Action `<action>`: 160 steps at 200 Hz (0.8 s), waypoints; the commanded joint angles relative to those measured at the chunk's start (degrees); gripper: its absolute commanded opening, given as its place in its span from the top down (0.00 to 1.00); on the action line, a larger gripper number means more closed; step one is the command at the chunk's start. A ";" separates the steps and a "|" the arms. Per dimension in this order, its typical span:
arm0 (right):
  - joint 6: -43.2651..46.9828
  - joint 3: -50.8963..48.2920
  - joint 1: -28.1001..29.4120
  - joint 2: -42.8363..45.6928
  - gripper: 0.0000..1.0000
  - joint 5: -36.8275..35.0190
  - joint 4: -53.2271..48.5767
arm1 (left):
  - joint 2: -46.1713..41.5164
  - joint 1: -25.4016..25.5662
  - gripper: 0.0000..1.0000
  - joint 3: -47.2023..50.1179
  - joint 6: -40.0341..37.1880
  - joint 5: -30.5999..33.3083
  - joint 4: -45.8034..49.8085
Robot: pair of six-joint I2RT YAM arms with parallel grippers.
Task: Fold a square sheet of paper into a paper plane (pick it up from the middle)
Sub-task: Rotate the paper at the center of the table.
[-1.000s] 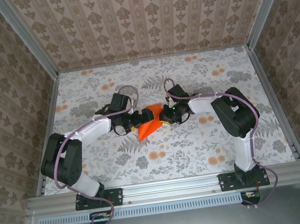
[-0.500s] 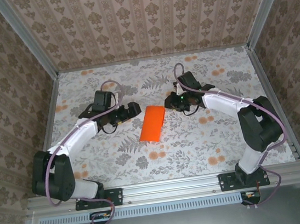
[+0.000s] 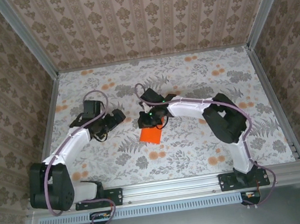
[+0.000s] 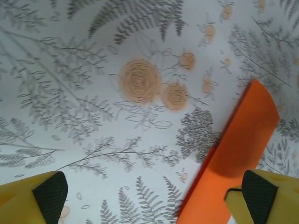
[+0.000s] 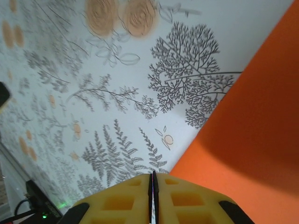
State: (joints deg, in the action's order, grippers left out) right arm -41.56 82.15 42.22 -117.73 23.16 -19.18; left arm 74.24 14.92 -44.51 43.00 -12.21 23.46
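Note:
The square sheet of paper (image 3: 151,135) lies flat on the floral table as a narrow folded orange rectangle, tilted. In the left wrist view the paper (image 4: 238,154) runs up the right side, beside the right finger. My left gripper (image 3: 117,117) hovers just left of the paper, open, with its jaws wide apart and nothing between them (image 4: 154,198). My right gripper (image 3: 150,118) reaches across from the right and sits over the paper's far end. Its yellow fingers (image 5: 126,203) are pressed together at the long edge of the paper (image 5: 247,135), with no paper showing between them.
The floral tablecloth (image 3: 198,144) covers the table. Patterned walls and metal rails (image 3: 270,101) close in the left, right and far sides. The right arm (image 3: 193,106) stretches across the middle of the table.
The paper, held up between both grippers a second ago, now lies flat as a rectangle. The left gripper drew back leftward. The right gripper swung left onto the paper's far end.

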 commanded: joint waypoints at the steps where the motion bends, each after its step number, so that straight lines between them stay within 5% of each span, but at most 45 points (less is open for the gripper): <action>1: -1.07 2.99 0.67 -3.29 0.88 1.25 -3.21 | -1.11 -0.81 0.00 1.43 2.17 0.48 1.06; 37: 1.92 2.55 1.01 -5.00 0.89 1.29 -5.40 | -0.43 -0.89 0.00 1.70 2.17 -0.86 0.13; 126: 29.59 -7.18 -0.65 0.48 0.88 1.18 -13.69 | 0.69 -0.72 0.00 1.98 1.01 -5.20 -2.76; 160: 25.04 -10.09 -1.85 10.44 0.80 4.18 -9.09 | 1.84 0.72 0.02 1.68 0.98 -8.50 -6.10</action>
State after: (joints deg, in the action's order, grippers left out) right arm -16.99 73.97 41.39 -114.50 25.45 -27.57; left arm 74.65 14.61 -43.11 44.01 -16.97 20.69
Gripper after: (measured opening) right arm 0.166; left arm 0.990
